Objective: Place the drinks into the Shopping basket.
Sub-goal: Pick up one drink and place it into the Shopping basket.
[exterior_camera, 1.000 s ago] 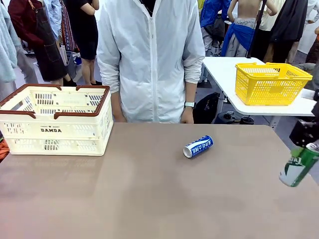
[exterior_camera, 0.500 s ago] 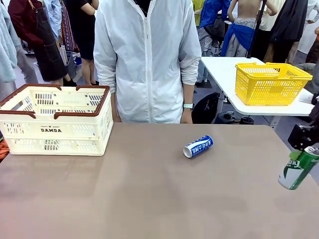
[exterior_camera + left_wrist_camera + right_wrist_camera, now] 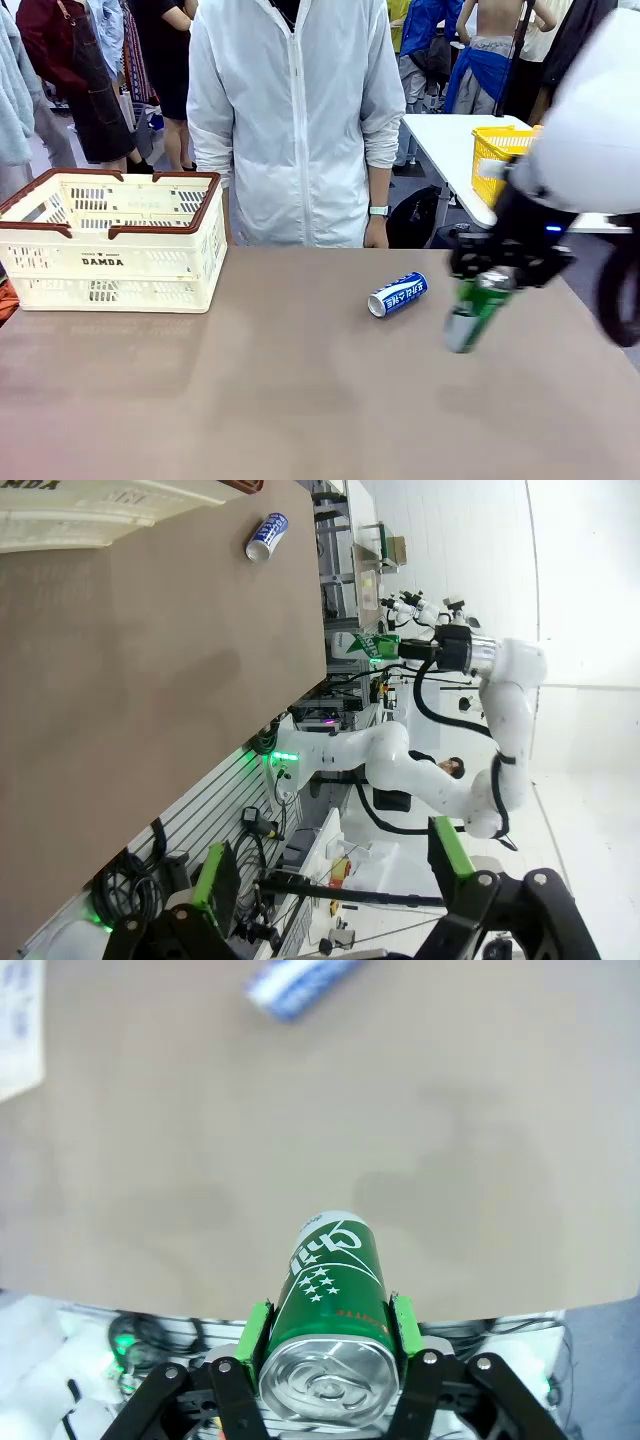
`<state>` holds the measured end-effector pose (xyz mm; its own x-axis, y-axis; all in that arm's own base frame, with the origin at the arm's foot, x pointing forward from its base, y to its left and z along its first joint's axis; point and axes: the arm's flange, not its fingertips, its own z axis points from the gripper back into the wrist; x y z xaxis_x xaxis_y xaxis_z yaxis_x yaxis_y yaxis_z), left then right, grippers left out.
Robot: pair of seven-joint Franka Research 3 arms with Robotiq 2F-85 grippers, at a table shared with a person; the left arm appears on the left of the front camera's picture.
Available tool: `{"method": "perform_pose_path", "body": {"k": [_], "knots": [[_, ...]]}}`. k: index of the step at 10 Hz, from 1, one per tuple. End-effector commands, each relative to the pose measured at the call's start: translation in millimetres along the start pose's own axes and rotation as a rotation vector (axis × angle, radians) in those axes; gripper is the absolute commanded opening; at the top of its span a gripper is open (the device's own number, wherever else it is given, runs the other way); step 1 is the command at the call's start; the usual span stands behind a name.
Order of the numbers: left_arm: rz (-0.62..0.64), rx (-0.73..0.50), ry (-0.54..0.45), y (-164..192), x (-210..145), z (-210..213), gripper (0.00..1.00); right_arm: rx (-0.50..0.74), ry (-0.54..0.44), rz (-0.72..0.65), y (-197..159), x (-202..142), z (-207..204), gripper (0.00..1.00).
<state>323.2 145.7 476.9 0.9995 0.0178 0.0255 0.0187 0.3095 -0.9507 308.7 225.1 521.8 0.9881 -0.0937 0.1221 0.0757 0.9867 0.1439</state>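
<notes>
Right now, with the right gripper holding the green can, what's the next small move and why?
Probably swing it left and down, to stand it upright on the table just right of the DAMDA shopping basket. The right gripper is shut on the green can, tilted in the air just right of the lying blue can; the basket stands at the left end of the table.

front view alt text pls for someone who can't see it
The right pincer holds a green can tilted over the table, right of a blue can lying on its side. A cream basket sits at the left, and a person in white stands at the far side.
</notes>
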Motion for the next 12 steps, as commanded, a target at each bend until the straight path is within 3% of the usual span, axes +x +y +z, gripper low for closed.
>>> {"method": "perform_pose_path", "body": {"k": [1,2,4,5,9,11,12], "knots": [[0.003,0.0,-0.01,-1,-1,0,1.0,-0.007,-0.017,-0.013,89,35,-18,0.0],[0.003,0.0,-0.01,-1,-1,0,1.0,-0.055,-0.087,0.048,133,39,-36,0.0],[0.003,0.0,-0.01,-1,-1,0,1.0,-0.014,0.003,0.285,209,44,-75,0.0],[0.003,0.0,-0.01,-1,-1,0,1.0,0.0,0.056,0.31,230,49,-95,0.0],[0.003,0.0,-0.01,-1,-1,0,1.0,-0.05,0.152,0.286,252,58,-158,0.0],[0.003,0.0,-0.01,-1,-1,0,1.0,-0.029,0.174,0.271,245,58,-156,0.0],[0.003,0.0,-0.01,-1,-1,0,1.0,-0.035,0.171,0.267,243,59,-155,0.44]]}}
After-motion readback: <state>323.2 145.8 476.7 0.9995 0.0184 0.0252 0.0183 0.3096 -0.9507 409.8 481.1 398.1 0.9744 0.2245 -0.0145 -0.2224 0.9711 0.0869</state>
